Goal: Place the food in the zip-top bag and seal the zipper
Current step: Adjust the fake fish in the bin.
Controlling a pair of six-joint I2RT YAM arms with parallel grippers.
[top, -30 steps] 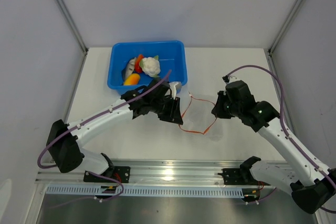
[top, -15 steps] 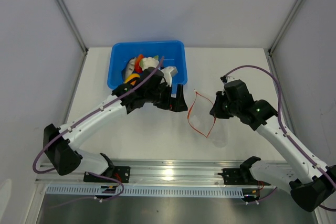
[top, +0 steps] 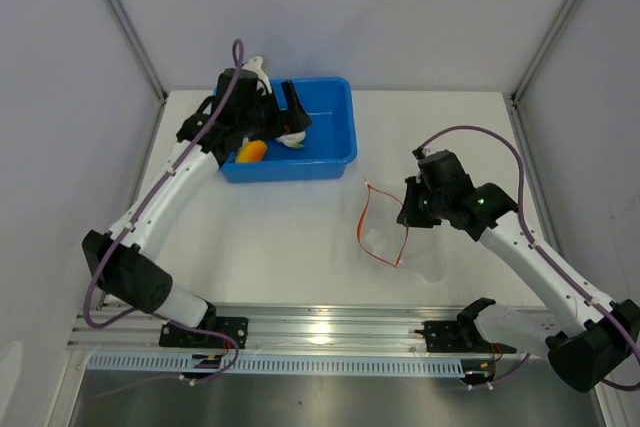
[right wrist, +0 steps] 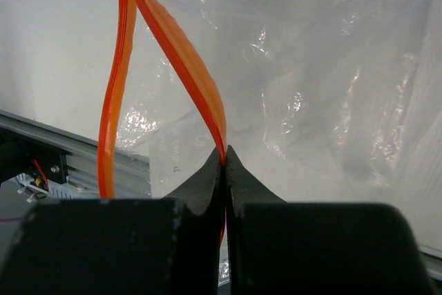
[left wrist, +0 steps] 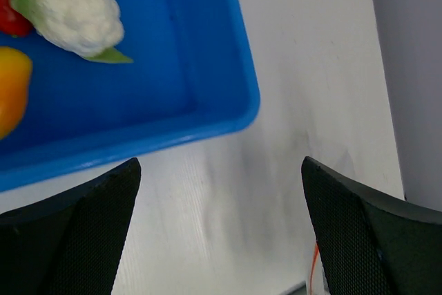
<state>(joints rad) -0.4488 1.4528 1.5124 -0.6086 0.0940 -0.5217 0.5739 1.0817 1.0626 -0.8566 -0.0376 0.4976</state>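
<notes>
My left gripper (top: 280, 117) hovers open over the blue tub (top: 330, 137), nothing between its fingers (left wrist: 69, 240). The food lies in the tub (left wrist: 200, 67): a white cauliflower (left wrist: 72, 8) with green leaves, a red pepper (left wrist: 7, 12) and an orange piece (left wrist: 10, 91). From above, the orange piece (top: 251, 151) shows beside the arm; the rest is mostly hidden. My right gripper (top: 408, 209) is shut on the zipper (right wrist: 186, 53) of the clear zip-top bag (right wrist: 331, 67). The bag (top: 385, 237) lies mid-table, and its red-orange mouth strip (top: 365, 217) stands as a narrow loop.
The tub sits at the table's back left, close to the grey side wall (top: 60, 147). An aluminium rail (top: 320, 332) runs along the near edge, by both arm bases.
The left gripper let go of the bag's mouth, opened wide and swung back-left to over the tub. The bag's mouth narrowed and now hangs from the right gripper alone.
</notes>
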